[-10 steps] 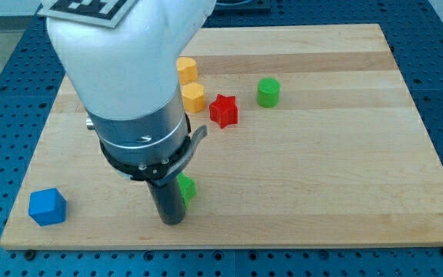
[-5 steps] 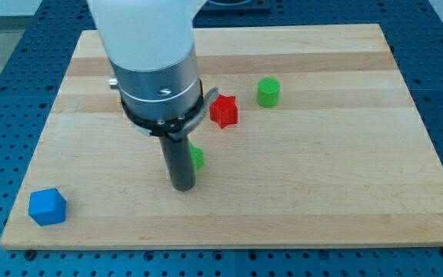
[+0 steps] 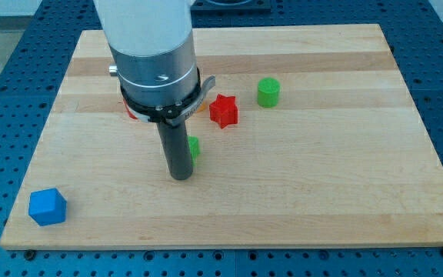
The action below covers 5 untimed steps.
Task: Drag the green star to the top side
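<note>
The green star [image 3: 194, 147] lies near the board's middle, mostly hidden behind my rod, with only its right edge showing. My tip [image 3: 180, 176] rests on the board just below and left of the star, touching or nearly touching it. The arm's white and grey body covers the upper left of the board.
A red star [image 3: 224, 111] lies up and right of the green star. A green cylinder [image 3: 268, 92] stands further right. A blue cube [image 3: 48, 206] sits at the bottom left corner. A bit of a red block [image 3: 131, 115] peeks out left of the arm. The wooden board [image 3: 321, 154] lies on a blue perforated table.
My tip and the green star have moved up the board over the last second, with the star staying at the rod's right. The arm now hides most of the two orange blocks seen earlier.
</note>
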Motion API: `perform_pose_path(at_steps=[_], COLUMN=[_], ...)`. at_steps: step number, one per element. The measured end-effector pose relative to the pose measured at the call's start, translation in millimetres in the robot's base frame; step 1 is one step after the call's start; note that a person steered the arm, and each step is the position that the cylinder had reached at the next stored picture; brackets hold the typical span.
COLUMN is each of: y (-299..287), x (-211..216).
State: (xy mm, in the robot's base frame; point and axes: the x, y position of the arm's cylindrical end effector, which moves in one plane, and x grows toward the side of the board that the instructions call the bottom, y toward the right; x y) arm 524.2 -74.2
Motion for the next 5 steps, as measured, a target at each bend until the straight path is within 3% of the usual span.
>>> perform_pose_path(at_steps=[3, 5], y=[3.0, -30.5], x=[-32.8, 30.4])
